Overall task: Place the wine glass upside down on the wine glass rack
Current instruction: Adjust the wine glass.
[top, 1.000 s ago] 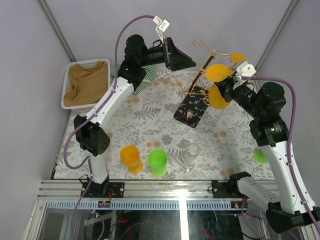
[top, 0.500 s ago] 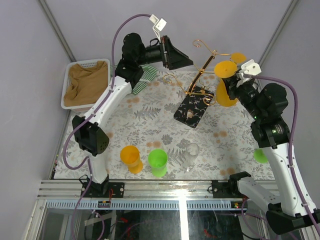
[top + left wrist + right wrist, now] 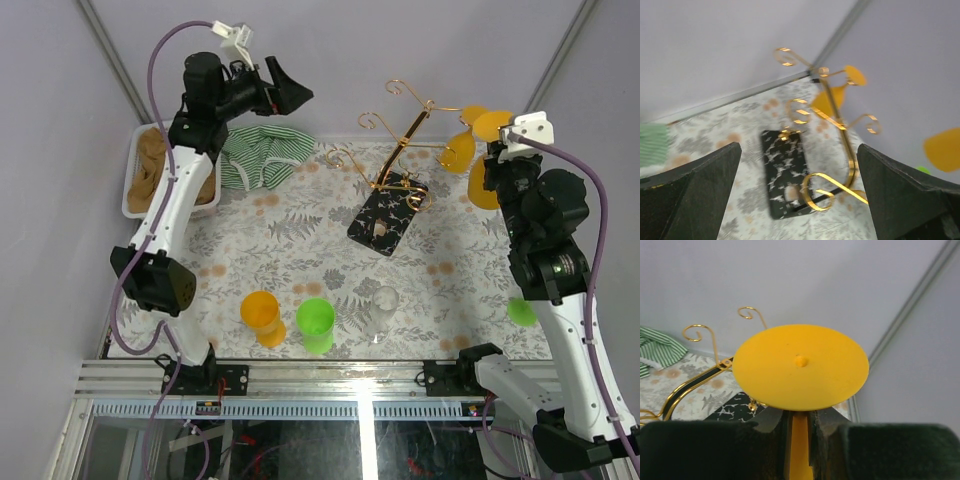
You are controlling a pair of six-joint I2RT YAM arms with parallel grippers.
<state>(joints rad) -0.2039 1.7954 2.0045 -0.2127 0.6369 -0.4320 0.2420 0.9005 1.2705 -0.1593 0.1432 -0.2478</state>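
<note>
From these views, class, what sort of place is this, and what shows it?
Likely a robot lab test cell: left arm and right arm bolted to a metal rail, plain grey walls, a wine glass rack.

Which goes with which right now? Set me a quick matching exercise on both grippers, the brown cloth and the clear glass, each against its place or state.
Things:
1. left gripper
2. right gripper
3. brown cloth
4. clear glass

Place or state:
A. in the white basket
B. open, holding nothing
C. upright on the table
D. shut on the stem of the orange wine glass

Pairs: 1-B, 2-D, 3-A, 4-C
</note>
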